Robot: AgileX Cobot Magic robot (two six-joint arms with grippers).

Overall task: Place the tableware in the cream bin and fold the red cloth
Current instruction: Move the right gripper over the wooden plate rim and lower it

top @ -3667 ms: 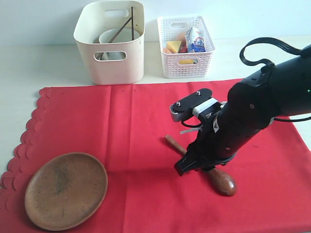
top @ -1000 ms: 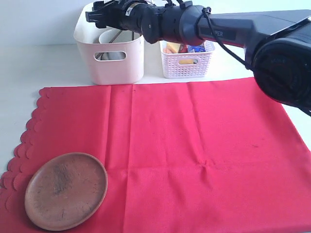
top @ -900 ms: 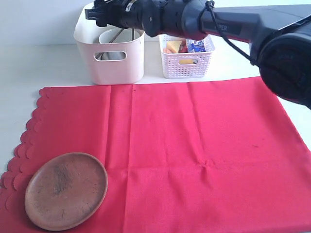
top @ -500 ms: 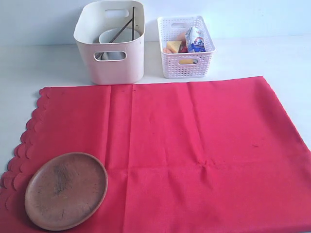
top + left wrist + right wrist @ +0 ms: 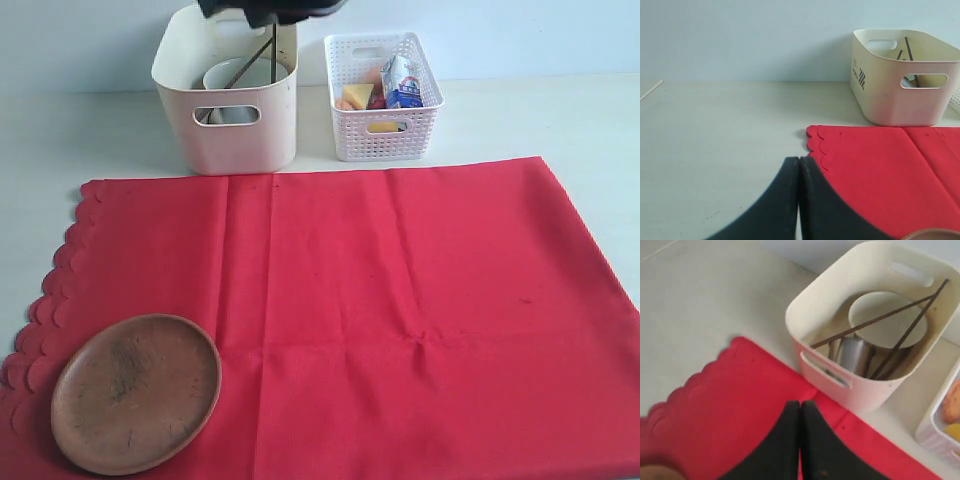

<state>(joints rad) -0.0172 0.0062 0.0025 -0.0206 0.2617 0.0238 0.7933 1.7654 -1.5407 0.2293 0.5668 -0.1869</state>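
My right gripper (image 5: 800, 405) has its jaws pressed together with nothing between them; it points down at the red cloth (image 5: 400, 300) by the scalloped edge; the cream bin (image 5: 867, 397) stands just past the cloth's border, ahead of the fingertips. In the bin I see the white bowl (image 5: 887, 322), the steel cup (image 5: 855, 356) and the chopsticks (image 5: 875, 321) leaning across. My left gripper (image 5: 799, 161) is likewise closed and empty, low beside the cloth's scalloped corner; the wooden plate (image 5: 135, 392) lies on the cloth's lower-left corner in the exterior view, well apart from the bin; the cloth lies spread flat.
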